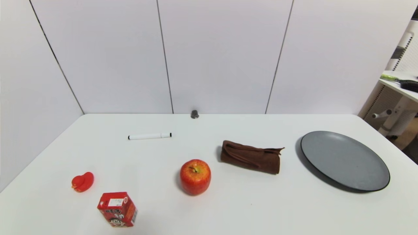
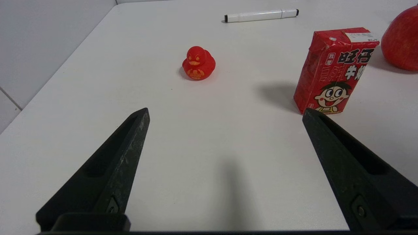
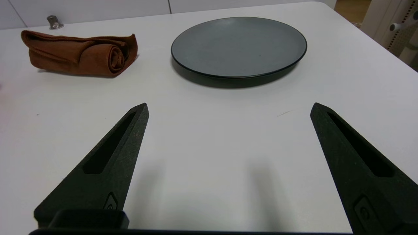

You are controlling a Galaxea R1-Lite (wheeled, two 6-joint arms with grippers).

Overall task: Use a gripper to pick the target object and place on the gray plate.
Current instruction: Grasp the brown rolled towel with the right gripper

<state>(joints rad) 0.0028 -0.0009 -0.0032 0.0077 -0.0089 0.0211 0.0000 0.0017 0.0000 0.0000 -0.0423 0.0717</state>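
Note:
The rolled dark brown towel (image 1: pixel 250 156) lies on the white table right of centre, between the apple and the gray plate (image 1: pixel 344 160). Both also show in the right wrist view, the towel (image 3: pixel 80 53) and the plate (image 3: pixel 239 46). My right gripper (image 3: pixel 228 109) is open and empty over bare table, short of the plate and the towel. My left gripper (image 2: pixel 225 114) is open and empty over bare table near the drink carton. Neither gripper shows in the head view.
A red apple (image 1: pixel 195 177) sits left of the towel. A red drink carton (image 1: pixel 117 209), a red toy duck (image 1: pixel 83 181) and a white marker (image 1: pixel 149 136) are on the left half. A small metal stud (image 1: pixel 194 114) is at the back edge.

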